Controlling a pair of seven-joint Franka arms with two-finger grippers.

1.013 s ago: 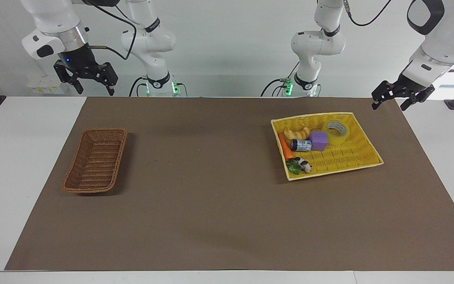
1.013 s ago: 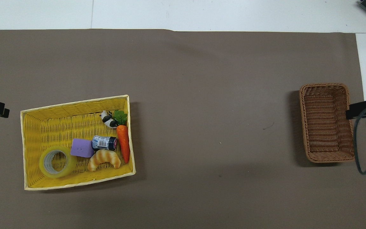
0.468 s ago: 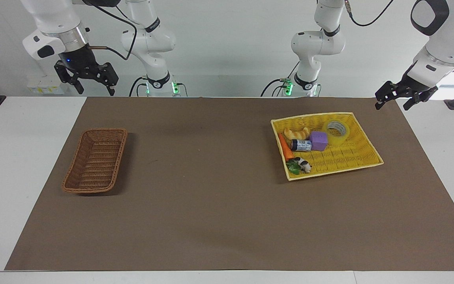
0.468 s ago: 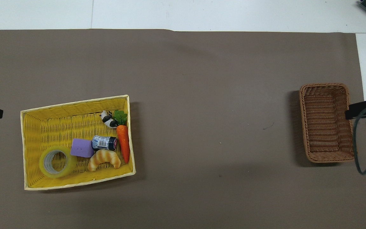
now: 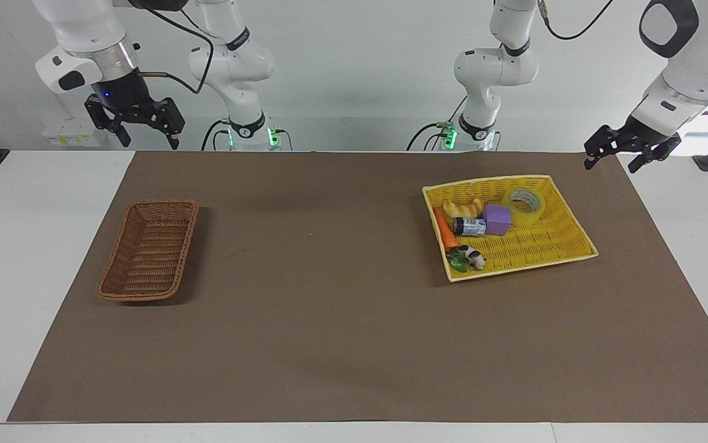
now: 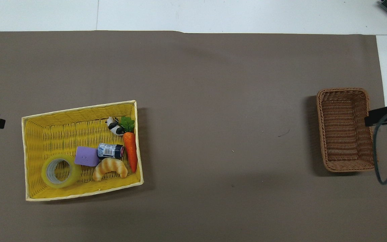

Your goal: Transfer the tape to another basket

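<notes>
A: Shifted since a second ago: only left gripper (image 5: 622,154), slightly down and toward the robots' edge of the mat. Baskets and contents unchanged.

B: Jaw state?

A: Left gripper spread wide, holding nothing, raised over the mat corner at the left arm's end. Right gripper (image 5: 140,126) also spread wide, empty, waiting over the table edge at the right arm's end.

B: Tape?

A: Tape (image 6: 60,171) lying flat in yellow basket (image 6: 79,109), corner nearest the robots, just beside purple cube (image 6: 86,156). Brown basket (image 6: 345,92) well apart, toward the right arm's end.
</notes>
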